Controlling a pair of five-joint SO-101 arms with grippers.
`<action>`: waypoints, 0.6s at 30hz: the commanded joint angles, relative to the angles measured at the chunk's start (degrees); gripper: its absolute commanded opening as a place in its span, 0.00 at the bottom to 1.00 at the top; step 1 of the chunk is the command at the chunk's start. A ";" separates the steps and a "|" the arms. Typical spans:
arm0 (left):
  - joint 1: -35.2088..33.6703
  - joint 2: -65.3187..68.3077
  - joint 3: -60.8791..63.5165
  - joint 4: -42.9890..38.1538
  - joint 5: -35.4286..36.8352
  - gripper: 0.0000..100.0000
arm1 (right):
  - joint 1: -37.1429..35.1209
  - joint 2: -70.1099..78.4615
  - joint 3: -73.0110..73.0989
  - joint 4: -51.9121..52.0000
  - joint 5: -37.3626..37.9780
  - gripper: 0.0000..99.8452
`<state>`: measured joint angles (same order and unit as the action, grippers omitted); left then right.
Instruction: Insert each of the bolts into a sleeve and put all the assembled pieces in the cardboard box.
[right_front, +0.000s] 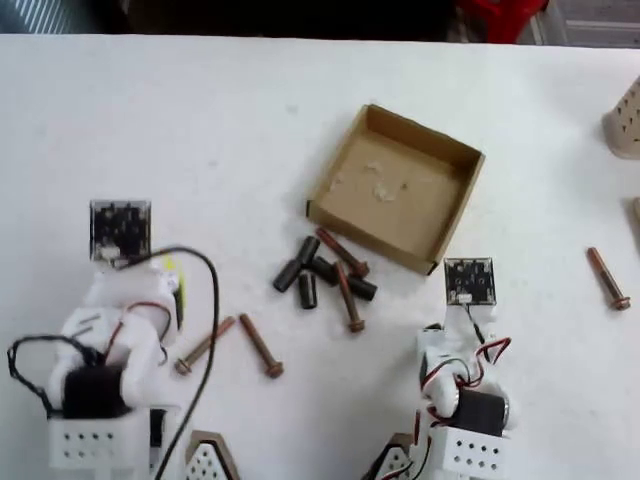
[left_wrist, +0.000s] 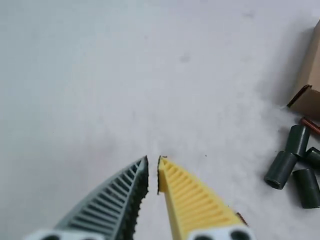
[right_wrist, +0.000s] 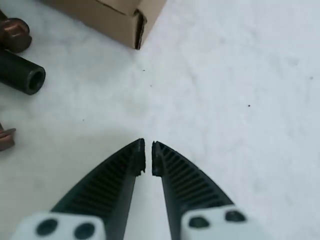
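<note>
The open cardboard box (right_front: 345, 165) sits at the table's middle with nothing assembled inside. Just in front of it lies a heap of several black sleeves (right_front: 307, 289) mixed with copper bolts (right_front: 348, 298). Two more bolts (right_front: 260, 358) lie nearer the left arm (right_front: 120, 320), and a single bolt (right_front: 608, 278) lies far right. My left gripper (left_wrist: 152, 166) is shut and holds nothing, over bare table, with sleeves (left_wrist: 280, 169) off to one side. My right gripper (right_wrist: 148, 151) is shut too, near the box corner (right_wrist: 120, 15) and one sleeve (right_wrist: 20, 75).
A beige perforated object (right_front: 625, 120) stands at the table's right edge. The right arm (right_front: 465, 380) sits near the front edge, below the box. Open white tabletop stretches across the back left.
</note>
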<state>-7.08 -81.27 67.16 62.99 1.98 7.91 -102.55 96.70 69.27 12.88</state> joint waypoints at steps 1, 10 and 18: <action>1.01 16.13 -12.84 0.35 -0.70 0.07 | 0.48 -0.57 0.18 -0.75 -0.26 0.02; 8.40 35.03 -29.19 0.35 -0.53 0.07 | 0.48 -0.57 0.18 -0.75 -0.26 0.02; 16.66 62.29 -50.20 0.09 -0.70 0.07 | 0.48 -0.57 0.18 -0.75 -0.26 0.02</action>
<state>5.76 -32.40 29.98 63.08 1.98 7.91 -102.55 96.70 69.27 12.88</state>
